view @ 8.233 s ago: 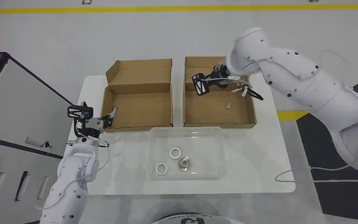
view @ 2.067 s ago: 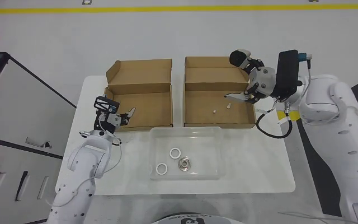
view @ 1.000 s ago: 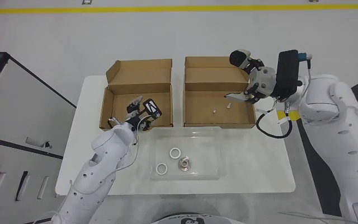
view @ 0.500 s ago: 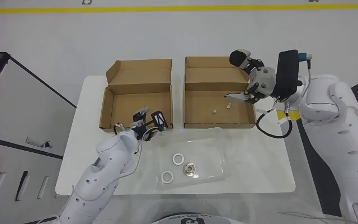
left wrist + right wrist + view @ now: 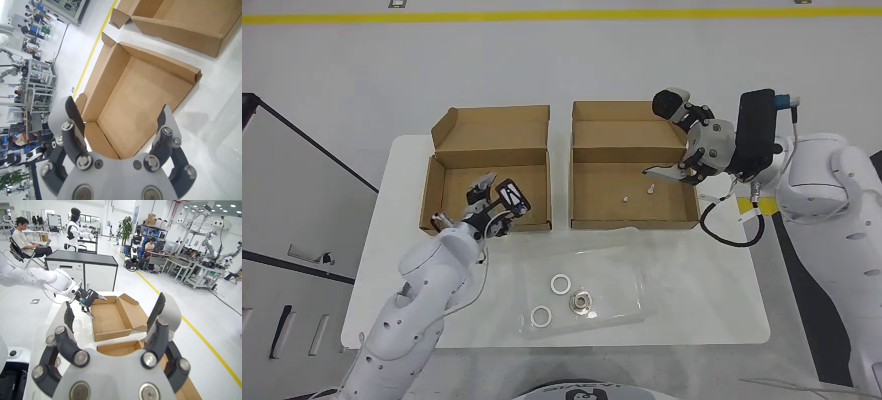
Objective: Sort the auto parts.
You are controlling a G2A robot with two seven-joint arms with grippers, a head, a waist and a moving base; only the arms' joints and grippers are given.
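The left gripper (image 5: 118,106) is wide open and empty. It hangs over the front wall of the left box (image 5: 467,185), and its fingers touch nothing. The right gripper (image 5: 114,302) is also spread wide and holds nothing. It hangs high above the right wall of the right box (image 5: 607,190).

The left box has only bare cardboard inside. Two small bolts (image 5: 649,186) lie apart on the floor of the right box, too small to tell which way they point.

A clear tray (image 5: 617,270) lies in front of the boxes, its long side running across the tabletop and turned slightly askew. In it are two white rings (image 5: 562,284) lying flat, and a metal part (image 5: 584,300) just beside the ring nearer the boxes.
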